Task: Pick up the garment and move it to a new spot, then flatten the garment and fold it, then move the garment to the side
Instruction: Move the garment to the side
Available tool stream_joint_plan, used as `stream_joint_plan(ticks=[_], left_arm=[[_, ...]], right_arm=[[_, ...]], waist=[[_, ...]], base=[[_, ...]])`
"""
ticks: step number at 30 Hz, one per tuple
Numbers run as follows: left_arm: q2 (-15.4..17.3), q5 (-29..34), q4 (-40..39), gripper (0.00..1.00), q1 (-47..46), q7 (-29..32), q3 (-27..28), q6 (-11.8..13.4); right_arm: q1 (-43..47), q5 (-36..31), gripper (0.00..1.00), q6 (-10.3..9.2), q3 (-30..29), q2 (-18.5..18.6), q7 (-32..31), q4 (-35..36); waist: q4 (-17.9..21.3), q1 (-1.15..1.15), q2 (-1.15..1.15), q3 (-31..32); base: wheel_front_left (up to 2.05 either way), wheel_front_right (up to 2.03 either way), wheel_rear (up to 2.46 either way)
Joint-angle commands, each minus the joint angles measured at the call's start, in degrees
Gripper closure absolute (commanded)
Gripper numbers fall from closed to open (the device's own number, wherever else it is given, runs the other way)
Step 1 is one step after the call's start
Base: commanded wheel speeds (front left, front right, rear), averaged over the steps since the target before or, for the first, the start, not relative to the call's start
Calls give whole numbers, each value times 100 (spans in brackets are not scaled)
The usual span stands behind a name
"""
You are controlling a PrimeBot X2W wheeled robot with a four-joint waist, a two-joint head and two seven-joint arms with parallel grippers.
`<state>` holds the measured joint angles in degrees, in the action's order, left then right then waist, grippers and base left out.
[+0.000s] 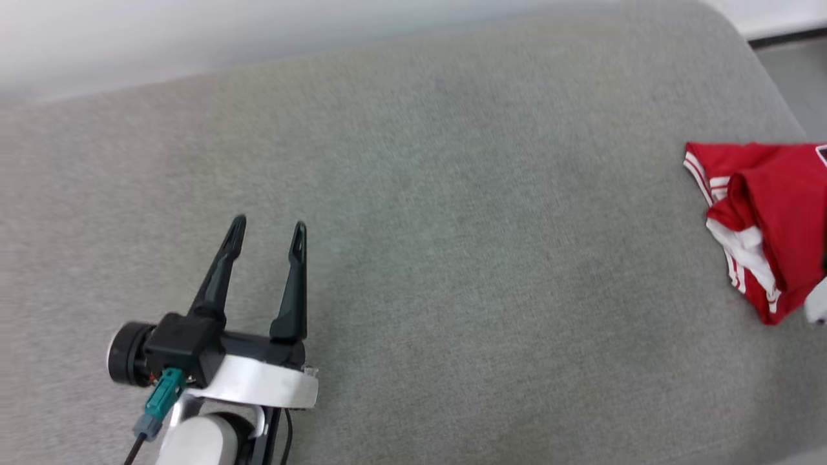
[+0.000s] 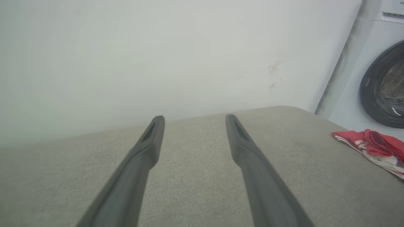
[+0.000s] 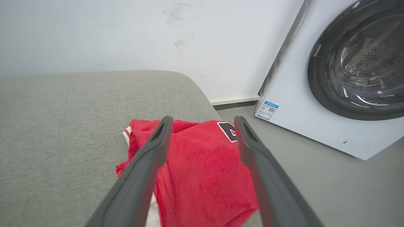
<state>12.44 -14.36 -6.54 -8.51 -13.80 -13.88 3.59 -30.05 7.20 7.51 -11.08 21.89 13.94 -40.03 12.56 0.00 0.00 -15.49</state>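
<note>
At the right edge of the head view, the garment (image 1: 775,206) lies bunched at the cushion's (image 1: 452,258) end, apparently set aside, with the right pincer (image 3: 202,119) spread empty over it and the left pincer (image 1: 269,223) released, parked clear at lower left.

Laundry room, shown by the washing machine (image 3: 341,78).

Red garment (image 1: 778,213), white stripe trim; grey cushion (image 1: 452,258)

Red garment (image 1: 772,219) lies folded and rumpled at the cushion's edge.
</note>
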Motion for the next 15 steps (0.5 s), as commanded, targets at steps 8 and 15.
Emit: stream_joint_plan(ticks=[8, 15], left_arm=[[-132, -277, 418, 0, 499, -101, 218, 105], [-133, -341, 743, 0, 894, -133, 409, 149]], right_arm=[[1492, 287, 0, -3, 357, -716, -581, 2147], [2497, 370, 0, -3, 602, -1230, -1048, 3572]], waist=[[-582, 0, 0, 868], [-905, 0, 0, 1455]], base=[[0, 0, 0], [0, 0, 0]])
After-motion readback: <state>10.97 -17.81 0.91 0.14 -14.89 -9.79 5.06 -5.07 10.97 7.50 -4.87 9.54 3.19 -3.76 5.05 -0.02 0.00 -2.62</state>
